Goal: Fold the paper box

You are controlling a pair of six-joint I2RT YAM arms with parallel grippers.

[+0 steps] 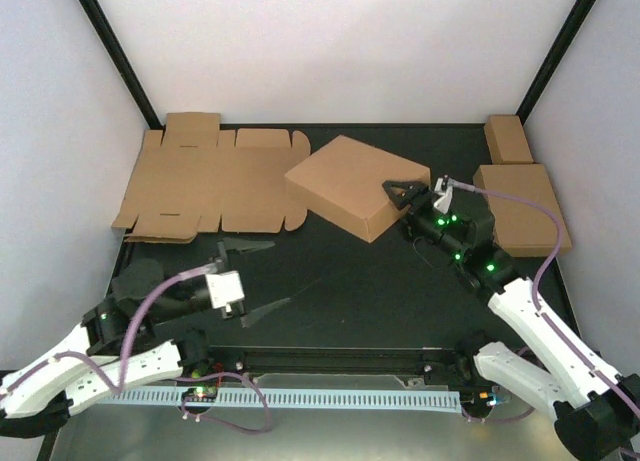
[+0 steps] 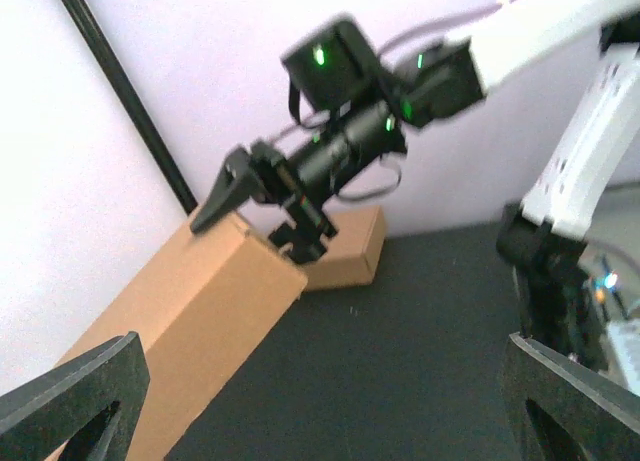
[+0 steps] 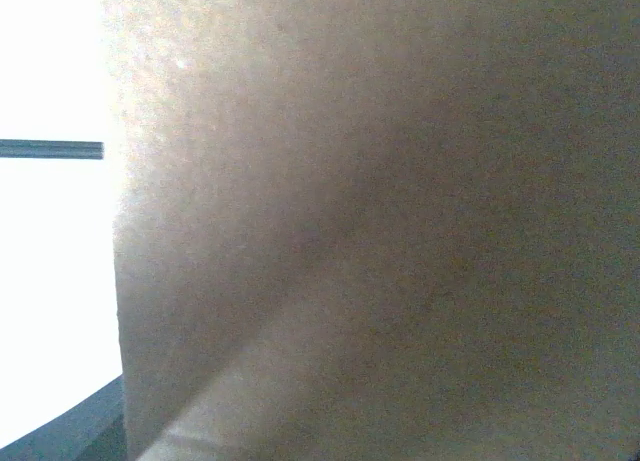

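The folded box (image 1: 345, 181) is held up above the black table (image 1: 350, 301) at mid-depth, a little right of centre, turned so that one corner points near and another points right. The right gripper (image 1: 403, 193) is at that right corner. In the left wrist view its two fingers (image 2: 225, 196) stand partly spread over the end of the box (image 2: 200, 311), one tip at the far edge of the top face and the other at the nearer edge. They pinch the cardboard. The right wrist view is almost filled by blurred brown cardboard (image 3: 400, 231), very close to the lens. The left gripper (image 1: 280, 273) hangs above bare table on the near left, well apart from the box, pointing right with its jaws spread wide and nothing between them. A flat sheet (image 1: 205, 181) with flaps and tabs lies at the far left, its right edge just beside the box. On the far right sit a pile of folded boxes (image 1: 525, 201) and, beyond it, a small box (image 1: 508, 138).
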